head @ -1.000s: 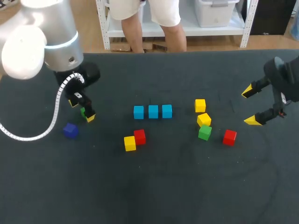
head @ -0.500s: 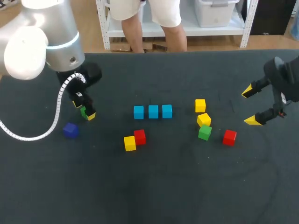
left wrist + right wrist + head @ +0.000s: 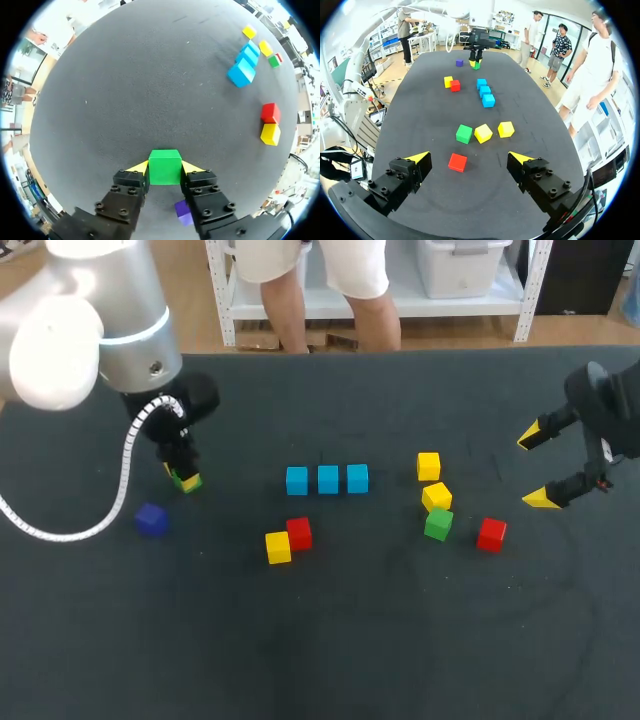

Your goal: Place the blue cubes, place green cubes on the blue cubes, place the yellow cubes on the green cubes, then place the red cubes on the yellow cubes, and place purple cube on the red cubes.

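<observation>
While the right pincer [image 3: 534, 468] is hanging spread wide, the left pincer [image 3: 165, 169] is gripping a small green cube [image 3: 164, 165] between its yellow fingertips [image 3: 139, 167].

In the head view the left gripper [image 3: 180, 476] covers most of the green cube [image 3: 179, 479], and the picture's edge cuts off the right arm [image 3: 610, 405]. In the left wrist view the same gripper hides part of the purple cube [image 3: 183, 211]. The far red cube [image 3: 279, 57] is only a sliver behind the far green cube [image 3: 273, 61].
</observation>
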`<action>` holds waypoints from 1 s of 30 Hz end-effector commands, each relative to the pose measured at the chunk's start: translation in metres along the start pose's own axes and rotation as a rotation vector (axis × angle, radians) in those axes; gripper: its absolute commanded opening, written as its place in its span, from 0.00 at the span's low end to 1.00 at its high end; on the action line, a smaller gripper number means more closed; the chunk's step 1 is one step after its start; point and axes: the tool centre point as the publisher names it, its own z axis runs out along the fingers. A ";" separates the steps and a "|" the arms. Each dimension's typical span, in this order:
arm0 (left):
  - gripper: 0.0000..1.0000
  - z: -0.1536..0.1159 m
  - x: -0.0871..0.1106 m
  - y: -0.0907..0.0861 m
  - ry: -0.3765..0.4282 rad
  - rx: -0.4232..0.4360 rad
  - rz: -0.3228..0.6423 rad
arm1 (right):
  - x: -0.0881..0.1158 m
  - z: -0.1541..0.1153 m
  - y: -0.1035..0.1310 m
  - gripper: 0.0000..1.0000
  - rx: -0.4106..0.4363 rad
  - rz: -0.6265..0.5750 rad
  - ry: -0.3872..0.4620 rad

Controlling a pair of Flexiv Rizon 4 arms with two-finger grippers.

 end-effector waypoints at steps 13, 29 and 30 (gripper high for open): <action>0.00 -0.052 -0.050 -0.062 -0.011 0.017 0.466 | 0.000 0.001 -0.001 1.00 -0.001 -0.001 -0.003; 0.00 -0.053 -0.097 -0.097 -0.008 0.012 0.681 | 0.000 0.001 -0.001 1.00 -0.001 -0.001 -0.003; 0.00 -0.053 -0.099 -0.098 -0.013 0.015 0.685 | 0.000 0.001 -0.001 1.00 -0.001 -0.001 -0.003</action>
